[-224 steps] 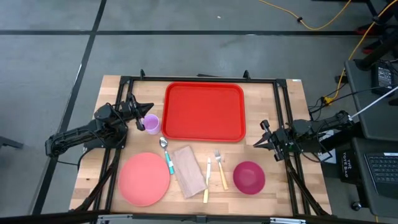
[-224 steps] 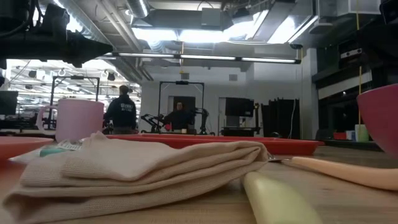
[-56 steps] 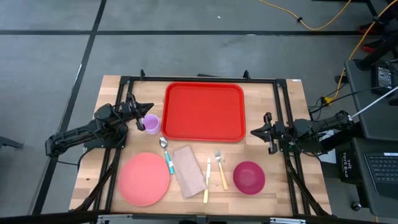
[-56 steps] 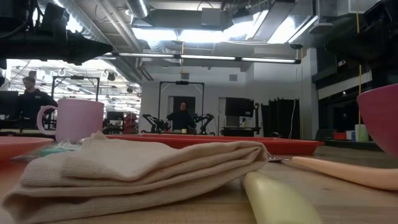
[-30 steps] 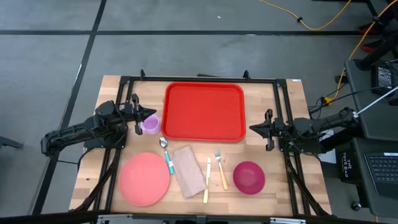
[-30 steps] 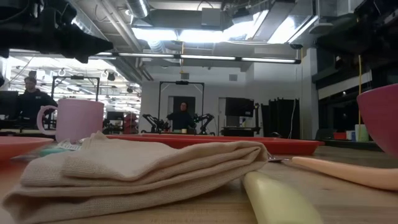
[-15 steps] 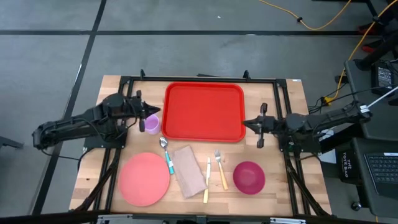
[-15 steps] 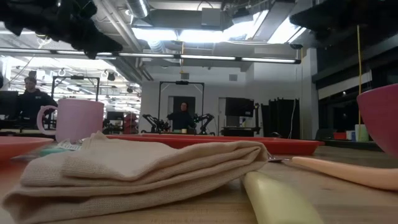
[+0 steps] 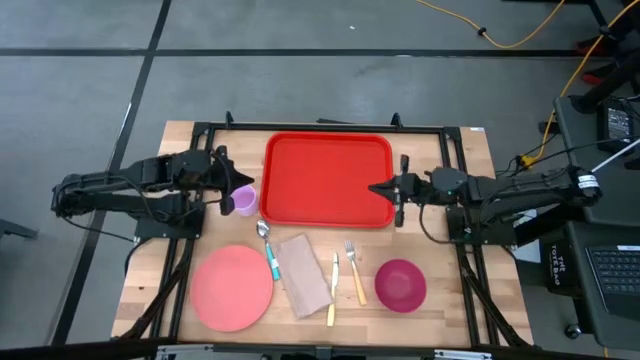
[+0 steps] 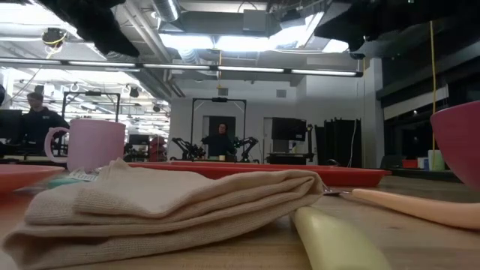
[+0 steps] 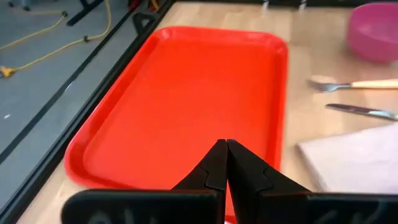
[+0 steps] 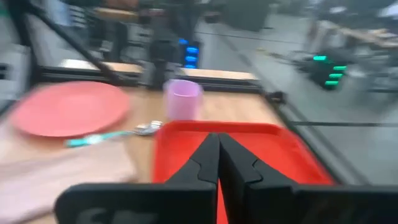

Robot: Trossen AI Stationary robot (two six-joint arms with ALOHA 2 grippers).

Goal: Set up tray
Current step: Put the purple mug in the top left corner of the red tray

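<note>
Tray, bright red glossy plastic with rounded corners and a raised rim, sits upper centre of the overhead frame on the wooden counter. Right hand has its fingers pressed together, holding nothing, tip right over the tray's right rim. Left hand is also pinched shut and empty, just above the small pink mug at the tray's left edge. Lower down: round pink plate, teal-handled spoon, folded beige cloth napkin, knife, fork, magenta bowl.
</note>
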